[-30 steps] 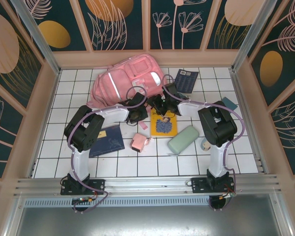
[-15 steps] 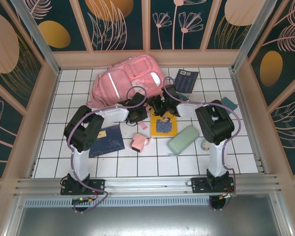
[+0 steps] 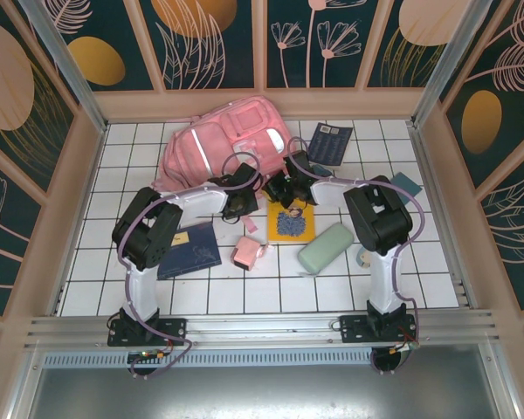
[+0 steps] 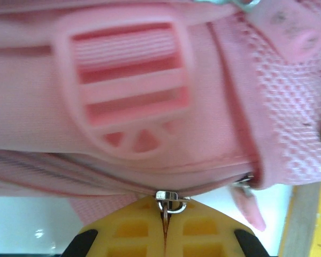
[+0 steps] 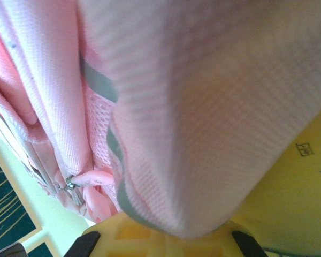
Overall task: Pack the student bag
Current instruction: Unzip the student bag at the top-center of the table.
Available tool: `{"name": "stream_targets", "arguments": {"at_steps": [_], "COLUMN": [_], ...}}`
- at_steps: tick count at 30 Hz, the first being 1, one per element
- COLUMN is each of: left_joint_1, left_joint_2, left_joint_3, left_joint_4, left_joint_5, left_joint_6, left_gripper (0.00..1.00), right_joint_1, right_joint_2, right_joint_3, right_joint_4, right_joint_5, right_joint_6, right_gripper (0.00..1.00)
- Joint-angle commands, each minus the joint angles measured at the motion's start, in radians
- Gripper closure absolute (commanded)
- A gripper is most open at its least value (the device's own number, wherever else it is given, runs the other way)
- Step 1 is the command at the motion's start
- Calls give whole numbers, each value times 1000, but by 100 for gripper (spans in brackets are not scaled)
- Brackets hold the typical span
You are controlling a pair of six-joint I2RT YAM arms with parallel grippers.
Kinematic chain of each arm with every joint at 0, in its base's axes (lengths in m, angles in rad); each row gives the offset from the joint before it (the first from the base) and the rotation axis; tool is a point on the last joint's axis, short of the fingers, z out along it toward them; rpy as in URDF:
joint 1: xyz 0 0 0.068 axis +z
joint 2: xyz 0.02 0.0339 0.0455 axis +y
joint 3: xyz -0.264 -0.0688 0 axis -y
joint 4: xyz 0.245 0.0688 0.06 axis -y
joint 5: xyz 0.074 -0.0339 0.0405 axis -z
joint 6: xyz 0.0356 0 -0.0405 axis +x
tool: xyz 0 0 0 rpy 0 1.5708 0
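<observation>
Top external: student bag on white-tiled table, floral walls around.

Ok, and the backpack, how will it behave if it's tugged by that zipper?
Probably floppy: the backpack lies slumped, and its fabric folds over the right fingers. Tugging the zipper pull pinched by the left fingers may drag the whole backpack across the smooth tiles rather than open it. It looks flat, so likely light.
</observation>
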Motion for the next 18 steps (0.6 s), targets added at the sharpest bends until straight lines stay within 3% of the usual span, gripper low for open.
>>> {"name": "stream_targets", "arguments": {"at_steps": [1,18], "left_joint_1": [44,278], "left_joint_2": [-75,-185], "left_joint_3": [-28,-143], "left_joint_4": [-128,-204], "left_joint_5": [-46,-104], "left_joint_6": [26,152], "left_gripper": [100,100], "right_joint_1": [-35,-115], "right_joint_2": [-55,-134], "right_joint_3": [-4,-16], "right_joint_4": [-40,-67], "right_joint_5": [132,180], "right_joint_6": [-47,-123], "right_gripper": [100,100]}}
